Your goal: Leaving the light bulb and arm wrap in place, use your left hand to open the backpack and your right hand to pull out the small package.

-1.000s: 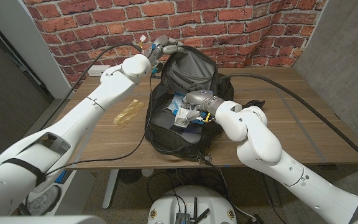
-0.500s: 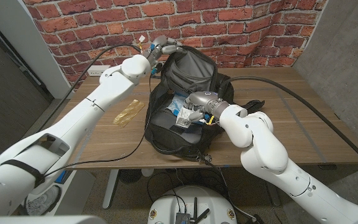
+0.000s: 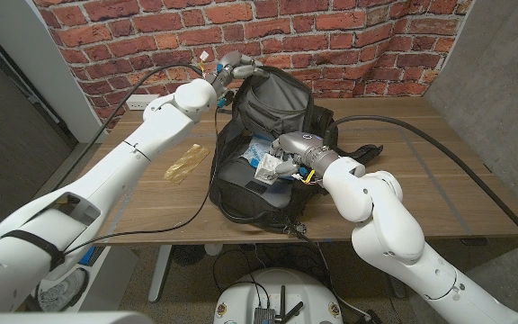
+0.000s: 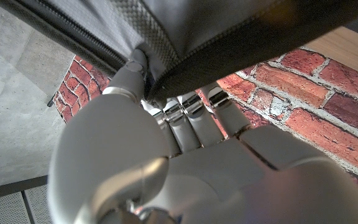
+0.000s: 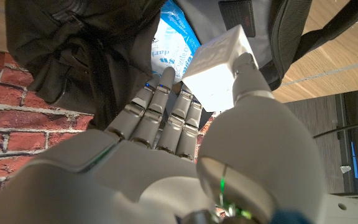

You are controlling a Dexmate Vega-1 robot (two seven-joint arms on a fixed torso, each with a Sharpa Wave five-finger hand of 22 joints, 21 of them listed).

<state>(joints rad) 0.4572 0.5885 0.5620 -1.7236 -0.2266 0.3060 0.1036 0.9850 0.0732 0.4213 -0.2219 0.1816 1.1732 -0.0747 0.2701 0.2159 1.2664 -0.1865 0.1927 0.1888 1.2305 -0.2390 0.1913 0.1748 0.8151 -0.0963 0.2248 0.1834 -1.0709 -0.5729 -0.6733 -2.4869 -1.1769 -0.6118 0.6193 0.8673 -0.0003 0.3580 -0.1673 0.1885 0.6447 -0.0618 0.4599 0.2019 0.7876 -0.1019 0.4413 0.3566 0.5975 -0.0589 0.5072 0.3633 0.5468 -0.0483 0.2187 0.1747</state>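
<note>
On the worktop (image 3: 439,189), the left hand (image 3: 232,65) grips the backpack (image 3: 272,108) flap's rim at twelve o'clock, while the right hand (image 3: 288,155) pinches the small white package (image 3: 266,168) inside the open mouth, beside a blue packet (image 5: 174,28), with bare wood at three o'clock.

Black backpack (image 3: 268,144) with grey lining and black zipper edging. Small package (image 5: 219,78), white. Blue-and-white printed wrapper (image 5: 176,37) inside the backpack. Yellowish translucent bag (image 3: 185,163) on brown wood-grain table (image 3: 439,193). Red brick-patterned backdrop (image 3: 331,36) with pale mortar lines. Left hand (image 4: 148,155) and right hand (image 5: 185,149), silver-grey; arms white.
</note>
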